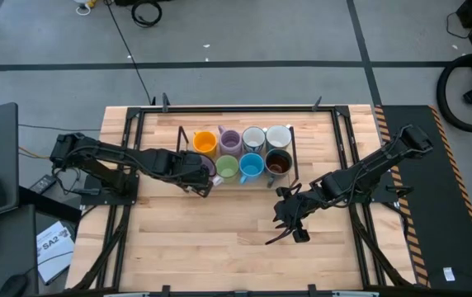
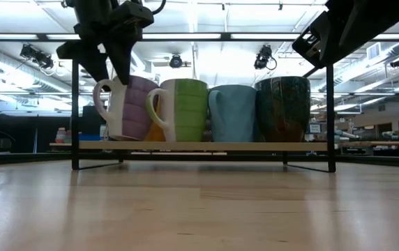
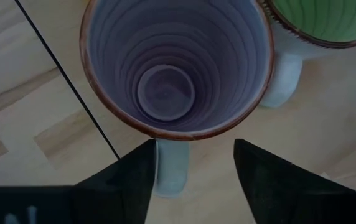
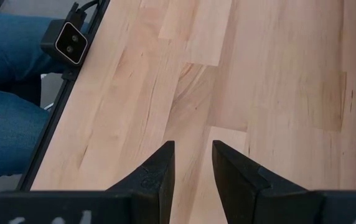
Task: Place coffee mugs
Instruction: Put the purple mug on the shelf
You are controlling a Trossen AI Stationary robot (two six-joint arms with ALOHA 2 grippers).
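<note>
Several coffee mugs stand in two rows on a low wooden rack (image 2: 199, 146) at the table's far middle. The front row holds a lilac mug (image 2: 133, 108), a green mug (image 2: 185, 110), a blue mug (image 2: 233, 113) and a dark glazed mug (image 2: 283, 108). An orange mug (image 1: 205, 142) and other pale mugs stand behind them. My left gripper (image 3: 193, 146) hangs open just above the lilac mug (image 3: 172, 68), one finger on either side of its handle. My right gripper (image 4: 193, 149) is open over bare table at the near right, with nothing between its fingers. My left gripper comes from above, pointing steeply down at the lilac mug's pale handle (image 3: 172, 168). One finger (image 3: 134, 174) lies close against the handle's side; whether it touches I cannot tell. The other finger stands clear of it. The mug stands upright on the rack.
A black metal frame (image 1: 129, 157) runs round the wooden table top (image 1: 219, 239), which offers free room in front of the rack. At the table's near edge a small camera (image 4: 69, 40) is mounted, with a person's jeans-clad legs (image 4: 4, 93) beyond it.
</note>
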